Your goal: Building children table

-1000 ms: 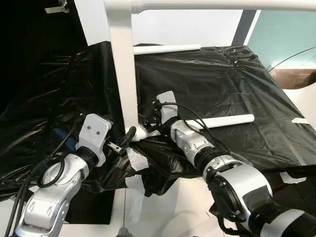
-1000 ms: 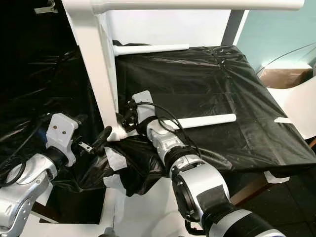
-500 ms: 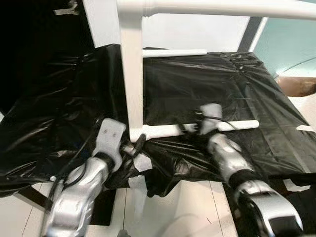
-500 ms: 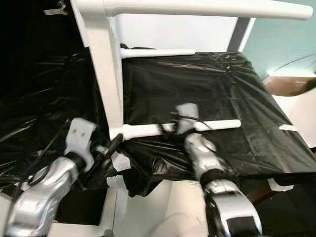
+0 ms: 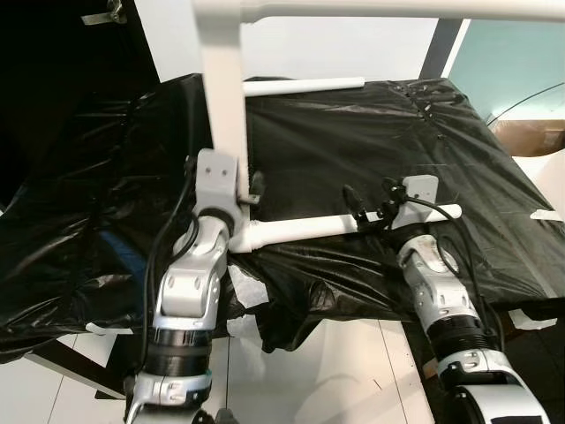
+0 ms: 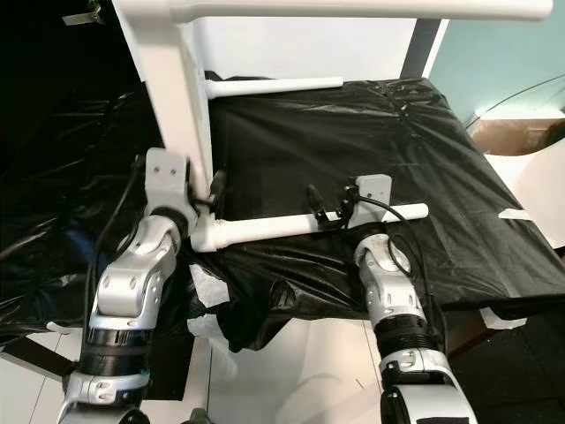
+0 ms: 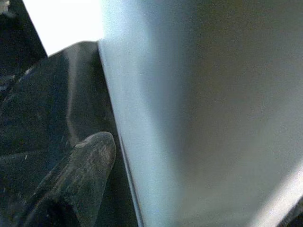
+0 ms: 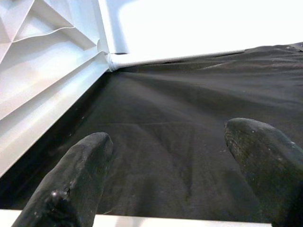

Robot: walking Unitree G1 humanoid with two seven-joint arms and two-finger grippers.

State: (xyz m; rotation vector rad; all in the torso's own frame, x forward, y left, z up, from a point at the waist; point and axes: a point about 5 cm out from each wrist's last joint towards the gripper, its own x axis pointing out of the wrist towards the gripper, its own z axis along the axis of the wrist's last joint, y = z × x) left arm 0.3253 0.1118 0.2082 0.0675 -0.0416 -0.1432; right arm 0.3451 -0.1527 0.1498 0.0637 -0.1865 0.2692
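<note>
Sheet (image 5: 380, 141), black plastic, covers the table beneath the work. Tabletop (image 5: 216, 88), white and standing on edge, rises from the sheet's near-left part, with three legs projecting rightward from it. Near leg (image 5: 305, 231) lies level above the sheet, its base at the tabletop's lower corner; the far leg (image 5: 300, 86) sits at the sheet's back edge. Since a second ago the right end effector (image 5: 356, 205) has slid outward along the near leg, and the left end effector (image 5: 254, 187) has moved from the corner to the tabletop's edge; judged, the leg is seated and only bracing is needed. Right arm reaches up from below, fingers wide, both above the leg. Left forearm is upright, one finger (image 7: 78, 177) against the panel; its opening cannot be told.
</note>
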